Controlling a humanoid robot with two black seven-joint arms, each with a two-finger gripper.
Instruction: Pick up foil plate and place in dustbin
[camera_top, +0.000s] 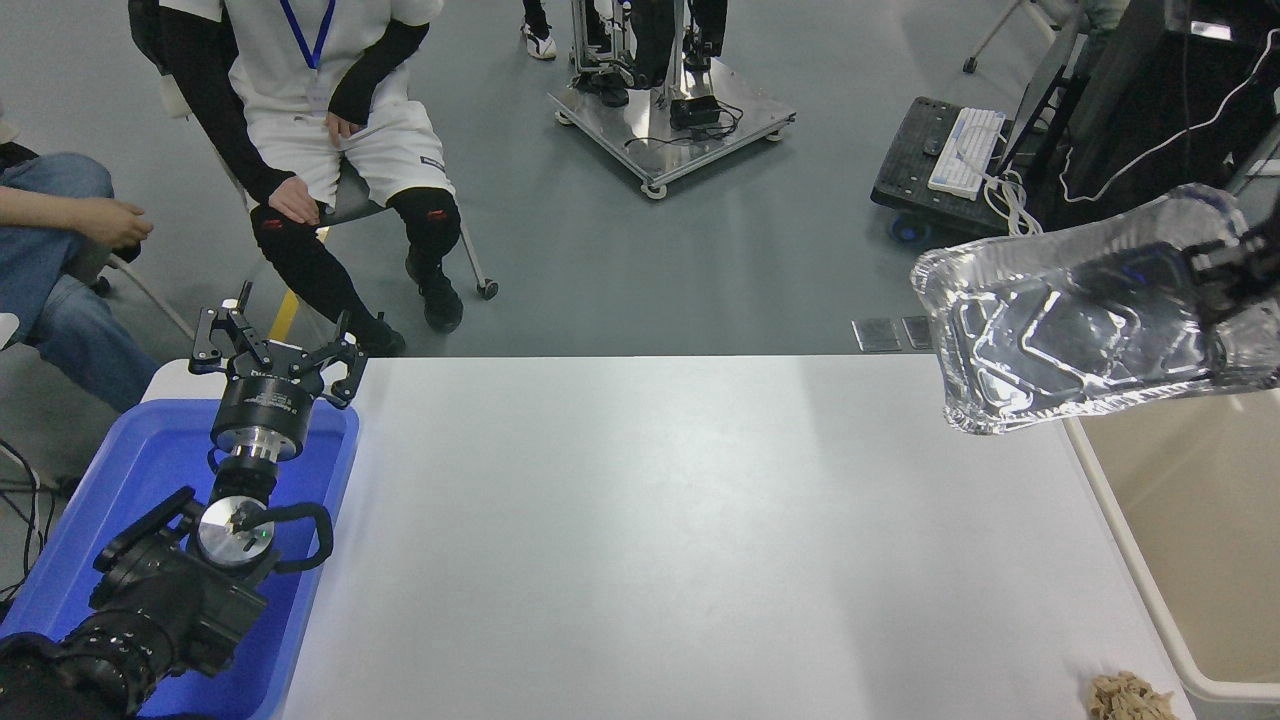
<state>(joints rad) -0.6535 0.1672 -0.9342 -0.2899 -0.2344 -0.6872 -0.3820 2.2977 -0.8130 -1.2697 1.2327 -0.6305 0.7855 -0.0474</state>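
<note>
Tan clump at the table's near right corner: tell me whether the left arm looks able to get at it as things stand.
Probably not. The left gripper sits over the blue tub at the far left, the whole table away from the clump. Nothing blocks the way; it just looks too far.

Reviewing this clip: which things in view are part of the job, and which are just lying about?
Part of the job:
- foil plate, held up in the right pincer
- beige dustbin at the table's right edge

Just lying about:
- blue tub under the parked left pincer
- tan fibrous clump at the near right corner
- white table
- seated people behind
</note>
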